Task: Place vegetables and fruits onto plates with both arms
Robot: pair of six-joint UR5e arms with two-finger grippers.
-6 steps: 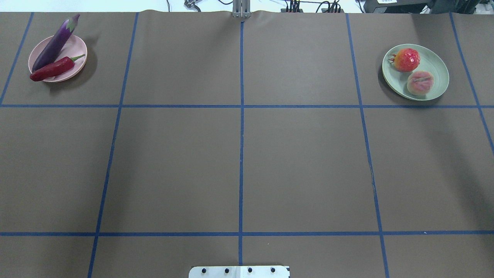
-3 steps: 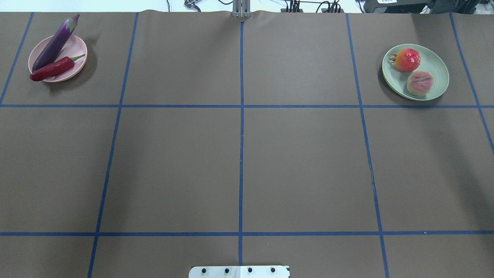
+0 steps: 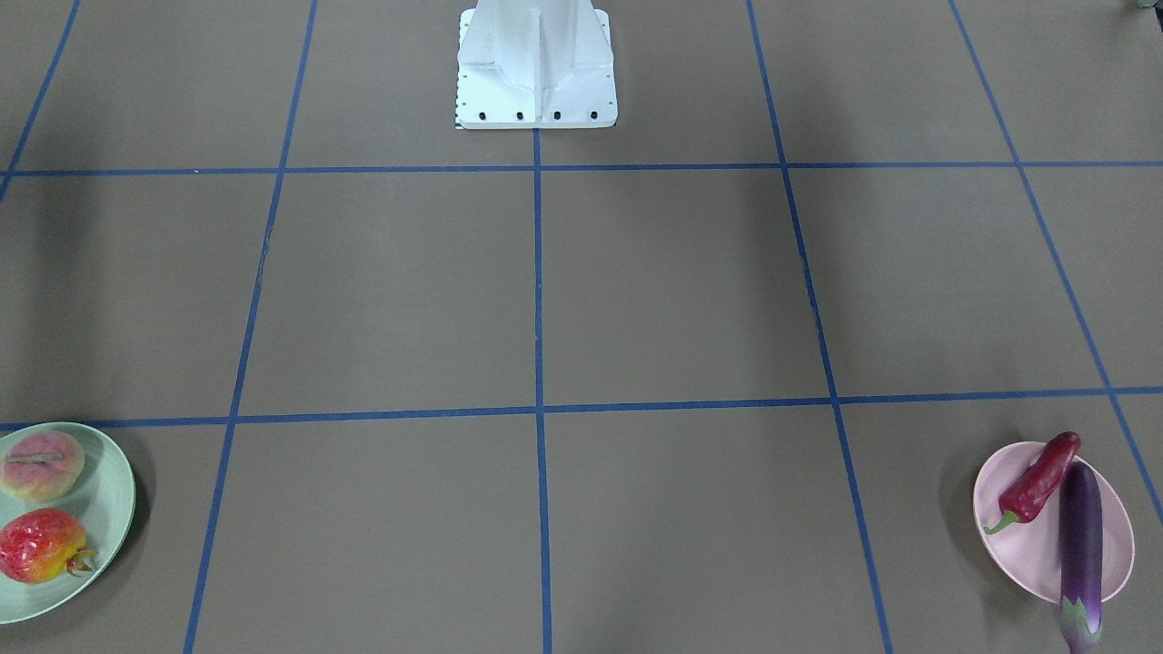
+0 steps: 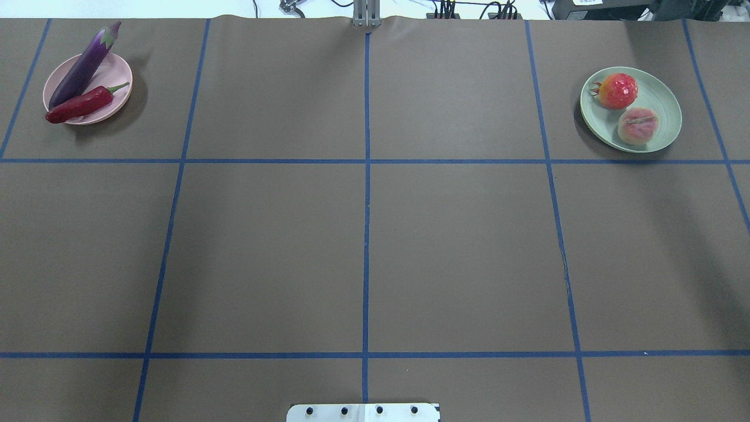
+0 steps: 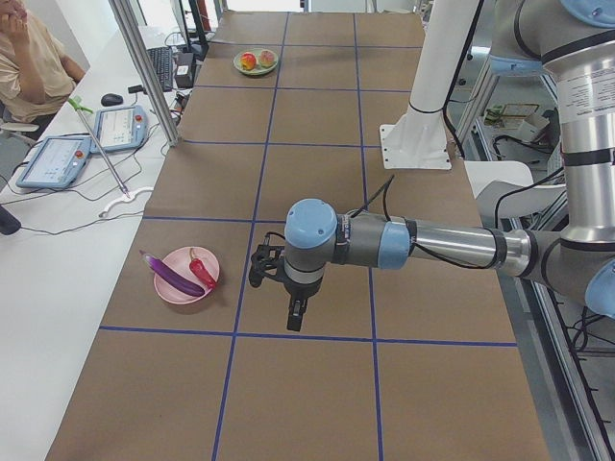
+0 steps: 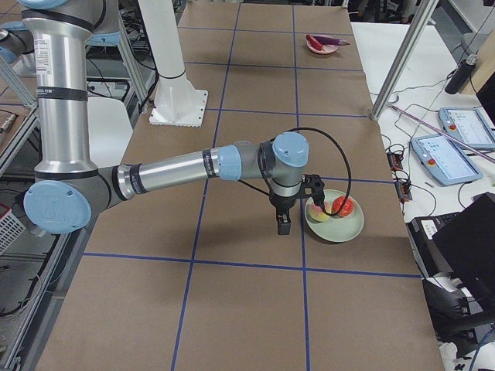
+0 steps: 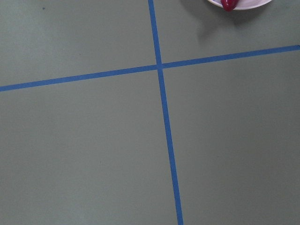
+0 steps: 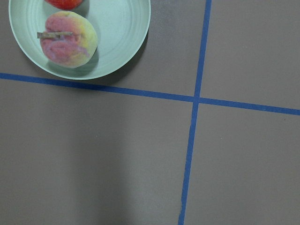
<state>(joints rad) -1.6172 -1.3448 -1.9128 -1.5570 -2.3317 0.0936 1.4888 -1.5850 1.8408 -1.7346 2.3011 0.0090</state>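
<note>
The purple eggplant (image 4: 85,64) and red chili pepper (image 4: 82,105) lie on the pink plate (image 4: 117,70) at the far left. The pomegranate (image 4: 617,91) and peach (image 4: 637,125) sit on the mint green plate (image 4: 665,102) at the far right. My left gripper (image 5: 296,315) hangs above the table beside the pink plate (image 5: 183,293). My right gripper (image 6: 283,224) hangs just beside the green plate (image 6: 340,230). Both show only in the side views, so I cannot tell if they are open or shut. The right wrist view shows the peach (image 8: 68,40).
The white base block (image 4: 363,412) stands at the near middle edge. Blue tape lines (image 4: 366,205) divide the brown table. An operator (image 5: 34,58), tablets (image 5: 58,158) and a metal post (image 5: 144,67) are along the far side.
</note>
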